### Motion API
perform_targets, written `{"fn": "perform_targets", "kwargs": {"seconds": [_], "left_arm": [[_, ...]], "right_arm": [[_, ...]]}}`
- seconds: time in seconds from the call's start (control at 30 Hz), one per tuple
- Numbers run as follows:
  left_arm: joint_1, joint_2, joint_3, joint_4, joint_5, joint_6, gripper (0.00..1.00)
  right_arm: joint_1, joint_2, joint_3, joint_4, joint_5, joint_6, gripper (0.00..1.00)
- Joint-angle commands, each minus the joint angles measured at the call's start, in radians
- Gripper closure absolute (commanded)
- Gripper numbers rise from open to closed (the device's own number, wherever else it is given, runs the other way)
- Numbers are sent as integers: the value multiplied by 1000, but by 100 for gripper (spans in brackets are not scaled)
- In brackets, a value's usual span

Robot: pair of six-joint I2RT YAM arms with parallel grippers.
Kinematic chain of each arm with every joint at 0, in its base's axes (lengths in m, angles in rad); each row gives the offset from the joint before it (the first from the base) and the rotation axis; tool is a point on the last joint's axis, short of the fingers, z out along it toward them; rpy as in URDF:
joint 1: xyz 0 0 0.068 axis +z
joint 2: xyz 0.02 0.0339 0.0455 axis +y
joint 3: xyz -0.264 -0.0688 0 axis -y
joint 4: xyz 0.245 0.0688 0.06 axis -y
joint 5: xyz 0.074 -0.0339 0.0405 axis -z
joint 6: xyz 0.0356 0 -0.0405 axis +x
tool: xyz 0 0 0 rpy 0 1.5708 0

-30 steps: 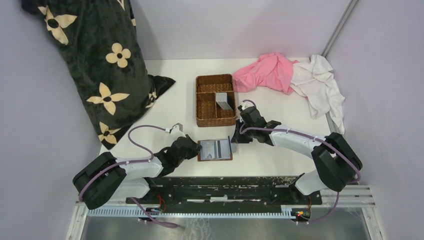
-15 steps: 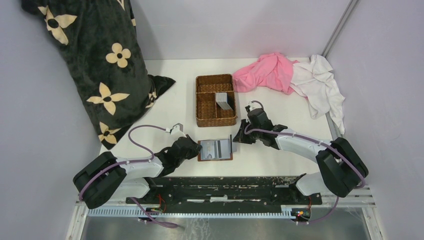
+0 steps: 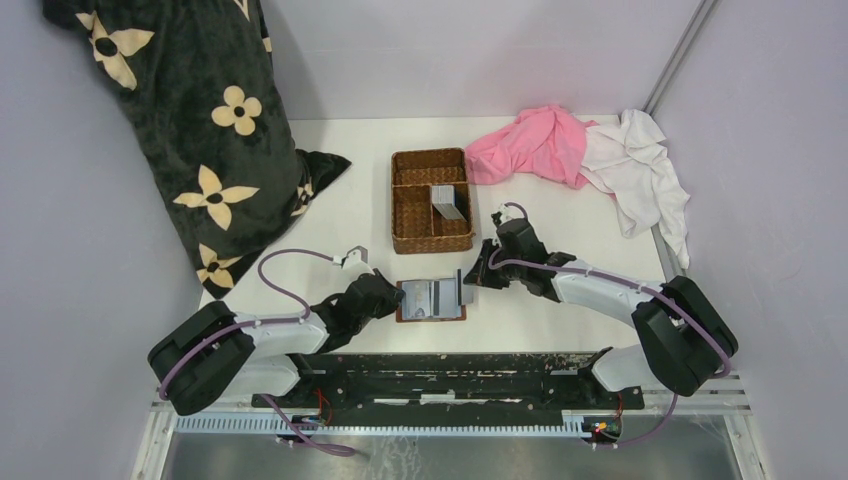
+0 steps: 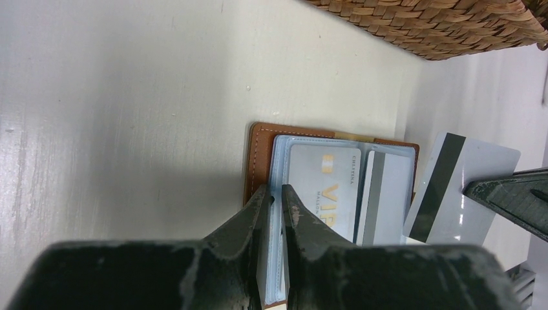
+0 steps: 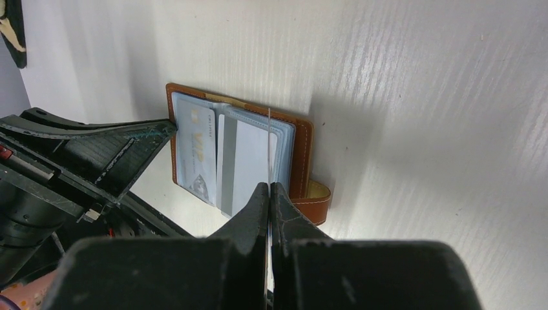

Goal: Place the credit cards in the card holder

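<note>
Open on table (image 3: 360, 215): holder (image 3: 430, 300), left edge pinched in left tool (image 4: 276, 194). Nipped on edge in right tool (image 5: 269, 190): card (image 4: 462, 187), over holder's right side. In basket (image 3: 412, 215): more cards (image 3: 448, 200)

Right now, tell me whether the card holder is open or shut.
Open. The card holder lies spread flat, inner sleeves up with cards showing; the left pincer pinches a sleeve.

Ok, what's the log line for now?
left hand: shut on holder | right hand: shut on card | card: at holder, not in yet
</note>
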Motion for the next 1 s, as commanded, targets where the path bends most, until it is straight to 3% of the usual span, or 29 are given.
{"fn": "perform_targets", "kwargs": {"seconds": [0.0, 0.63, 0.77, 0.97], "left_arm": [[-12, 35, -3, -113, -4, -10, 81], [-14, 30, -8, -118, -11, -12, 81], [-13, 32, -7, -120, -10, -10, 81], [-14, 39, -5, -120, -12, -12, 81]], "right_arm": [[-2, -22, -15, 71, -13, 23, 99], [-9, -17, -119, 190, -24, 88, 99], [-9, -34, -139, 287, -68, 123, 99], [-3, -75, -94, 274, -89, 121, 99]]}}
